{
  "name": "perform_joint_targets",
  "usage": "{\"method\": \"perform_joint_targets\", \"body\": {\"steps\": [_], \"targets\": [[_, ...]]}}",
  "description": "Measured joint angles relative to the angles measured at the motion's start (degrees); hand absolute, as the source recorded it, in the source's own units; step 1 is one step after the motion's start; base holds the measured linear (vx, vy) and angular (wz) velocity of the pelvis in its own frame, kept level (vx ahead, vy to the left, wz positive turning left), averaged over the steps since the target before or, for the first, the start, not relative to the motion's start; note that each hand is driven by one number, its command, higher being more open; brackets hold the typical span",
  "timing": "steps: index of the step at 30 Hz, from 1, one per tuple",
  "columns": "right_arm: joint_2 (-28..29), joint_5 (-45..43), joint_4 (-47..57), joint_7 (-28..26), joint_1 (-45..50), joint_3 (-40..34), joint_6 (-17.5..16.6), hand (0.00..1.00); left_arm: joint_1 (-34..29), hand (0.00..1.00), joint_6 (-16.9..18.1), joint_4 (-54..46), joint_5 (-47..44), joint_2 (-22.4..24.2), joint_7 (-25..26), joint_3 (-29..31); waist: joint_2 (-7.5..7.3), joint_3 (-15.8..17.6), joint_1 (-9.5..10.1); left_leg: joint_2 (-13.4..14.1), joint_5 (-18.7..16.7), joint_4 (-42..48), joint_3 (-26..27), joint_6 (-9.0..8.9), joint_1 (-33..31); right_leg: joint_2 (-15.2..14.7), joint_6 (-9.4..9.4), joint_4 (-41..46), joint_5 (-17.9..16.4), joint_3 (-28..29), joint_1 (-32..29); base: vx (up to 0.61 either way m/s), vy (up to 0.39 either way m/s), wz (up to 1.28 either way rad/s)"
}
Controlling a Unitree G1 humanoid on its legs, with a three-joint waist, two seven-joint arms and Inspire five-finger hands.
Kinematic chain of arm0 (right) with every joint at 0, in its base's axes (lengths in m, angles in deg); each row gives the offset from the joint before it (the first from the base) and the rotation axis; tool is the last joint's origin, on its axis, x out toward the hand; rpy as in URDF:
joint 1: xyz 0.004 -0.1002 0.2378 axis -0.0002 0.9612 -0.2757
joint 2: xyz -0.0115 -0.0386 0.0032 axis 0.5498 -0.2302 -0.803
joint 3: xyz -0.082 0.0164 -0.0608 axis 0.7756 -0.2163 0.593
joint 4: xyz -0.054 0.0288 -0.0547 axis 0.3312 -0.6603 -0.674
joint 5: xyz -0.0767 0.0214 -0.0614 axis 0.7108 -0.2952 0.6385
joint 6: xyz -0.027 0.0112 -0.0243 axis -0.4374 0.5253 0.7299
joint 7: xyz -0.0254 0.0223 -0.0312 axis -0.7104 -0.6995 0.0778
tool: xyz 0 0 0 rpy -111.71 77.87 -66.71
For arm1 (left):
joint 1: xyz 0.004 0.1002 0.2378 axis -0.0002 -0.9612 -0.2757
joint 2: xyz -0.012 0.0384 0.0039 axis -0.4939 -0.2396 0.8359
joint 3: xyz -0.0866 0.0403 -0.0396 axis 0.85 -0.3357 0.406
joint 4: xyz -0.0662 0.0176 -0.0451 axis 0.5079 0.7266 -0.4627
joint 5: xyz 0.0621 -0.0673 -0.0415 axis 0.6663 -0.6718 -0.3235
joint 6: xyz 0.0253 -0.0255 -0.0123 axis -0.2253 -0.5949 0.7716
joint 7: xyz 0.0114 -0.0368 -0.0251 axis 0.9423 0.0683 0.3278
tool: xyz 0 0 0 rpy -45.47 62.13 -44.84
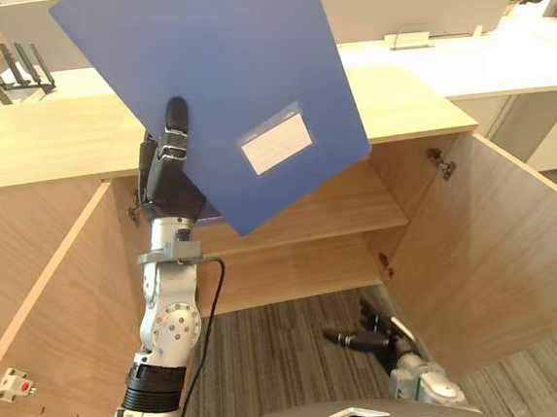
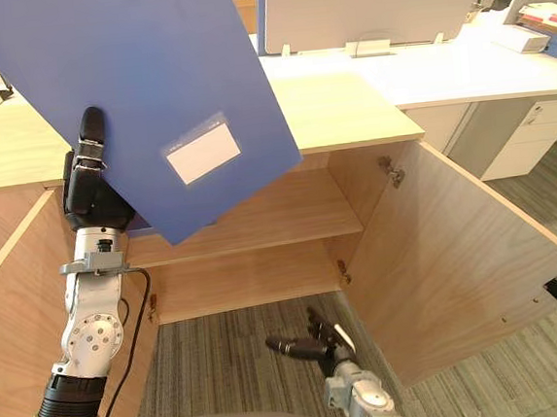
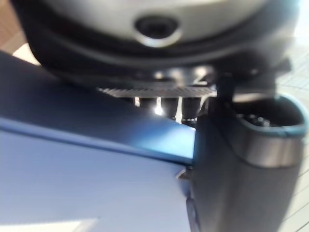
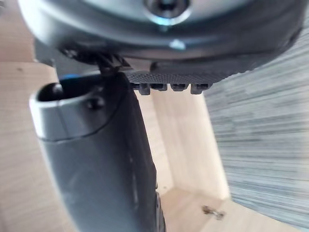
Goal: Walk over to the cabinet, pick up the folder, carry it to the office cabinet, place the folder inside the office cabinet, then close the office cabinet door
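Note:
A large blue folder (image 1: pixel 219 87) with a white label (image 1: pixel 275 146) is held up, tilted, in front of the open wooden office cabinet (image 1: pixel 299 216). My left hand (image 1: pixel 165 174) is shut on its lower left edge, thumb pressed against the front; the folder (image 3: pixel 87 183) also shows in the left wrist view beside the thumb (image 3: pixel 241 164). My right hand (image 1: pixel 373 337) hangs low over the carpet before the cabinet, fingers relaxed and holding nothing. Both cabinet doors, left (image 1: pixel 42 297) and right (image 1: pixel 497 248), stand open, showing a shelf (image 1: pixel 308 211) inside.
The cabinet's wooden top (image 1: pixel 48 141) runs behind the folder. White desks (image 1: pixel 480 59) and a grey partition (image 1: pixel 417 1) stand behind. A black file rack (image 1: pixel 4 76) sits at the far left. Grey carpet (image 1: pixel 291 354) lies below.

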Motion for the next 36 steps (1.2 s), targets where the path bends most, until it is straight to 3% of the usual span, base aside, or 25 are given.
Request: {"method": "perform_joint_targets", "body": {"steps": [12,19,25,31,36], "targets": [[-2.0,-18.5,13.6,-2.7,0.0,-15.6,-2.6,1.00,-2.2,0.00,0.0,2.3,-0.8,-0.6,-3.4,7.7,0.16,0.0,-1.48,-0.1,-0.4,0.0,0.6,-0.21,0.1,0.5,0.00,0.5,0.0,1.2,-0.6,-0.02,-0.034,-0.05],[-4.7,-27.2,26.3,-5.2,-1.6,-23.9,-6.7,1.00,-2.2,0.00,-0.1,5.3,-2.0,-0.6,-4.6,10.5,0.67,-0.2,-1.42,0.0,-0.6,0.0,0.6,-0.16,0.3,0.8,0.00,0.8,0.0,1.6,-0.7,-0.04,-0.042,-0.03],[-5.4,-29.8,31.0,-7.8,-9.4,-23.4,-7.7,1.00,-2.2,0.00,-0.7,5.4,-1.8,-0.6,-7.1,9.3,0.90,-0.3,-1.18,0.0,-0.8,0.6,0.6,0.02,0.3,0.8,0.00,1.2,0.0,1.8,-0.7,-0.03,-0.032,-0.02],[-14.1,-29.6,30.9,-8.4,-21.3,-16.8,-7.7,1.00,1.6,0.00,-2.4,11.3,-1.8,-3.0,-9.2,4.2,1.03,-0.3,-0.36,0.0,-0.7,0.7,0.1,0.18,0.3,0.8,0.00,1.5,0.0,1.7,-0.7,-0.04,-0.033,0.02],[-16.7,-30.0,26.9,-11.7,-30.0,-12.3,-7.7,1.00,5.0,0.00,-3.4,14.6,-1.6,-3.4,-11.2,-0.6,0.99,-0.3,0.22,-0.1,-0.1,0.3,-0.7,0.68,0.3,0.7,-0.01,1.4,0.0,0.8,-0.4,-0.03,-0.040,0.08]]}}
